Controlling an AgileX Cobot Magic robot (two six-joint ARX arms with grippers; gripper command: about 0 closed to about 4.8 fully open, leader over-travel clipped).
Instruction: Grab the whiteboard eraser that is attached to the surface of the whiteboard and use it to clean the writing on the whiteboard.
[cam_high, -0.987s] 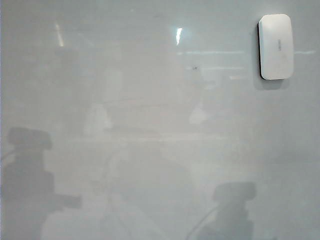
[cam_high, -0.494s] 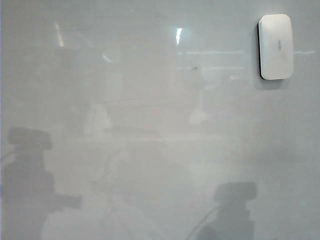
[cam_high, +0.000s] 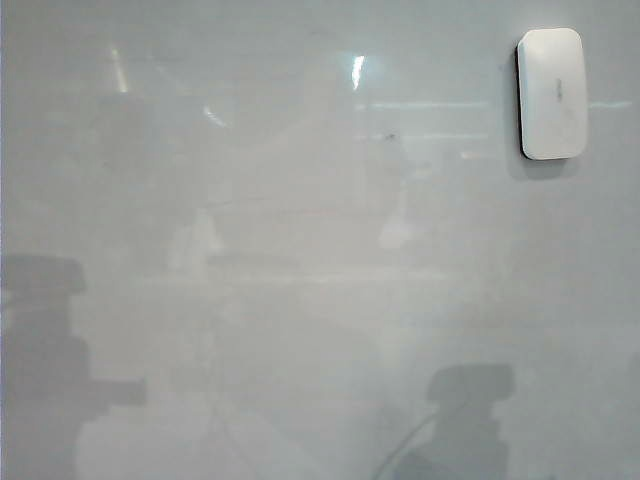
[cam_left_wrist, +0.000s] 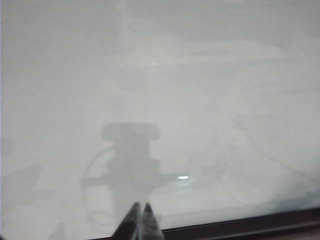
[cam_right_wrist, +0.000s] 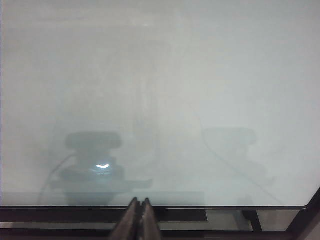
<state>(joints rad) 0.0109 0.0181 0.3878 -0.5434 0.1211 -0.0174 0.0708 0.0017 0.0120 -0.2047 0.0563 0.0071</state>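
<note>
The whiteboard eraser, a small white rounded block with a dark edge, sticks upright to the whiteboard at the upper right of the exterior view. No writing shows in any view. Neither gripper appears in the exterior view; only grey shadows of the arms lie low on the board. In the left wrist view my left gripper is shut and empty, its tips over the whiteboard near its edge. In the right wrist view my right gripper is shut and empty, just short of the whiteboard.
A tiny dark speck sits on the board left of the eraser. The board's dark frame edge runs past the left gripper's tips, and the same edge crosses the right wrist view, with dark bars beyond it.
The left arm's shadow at the lower left of the exterior view has slid leftward. The right arm's shadow and the eraser have not moved.
</note>
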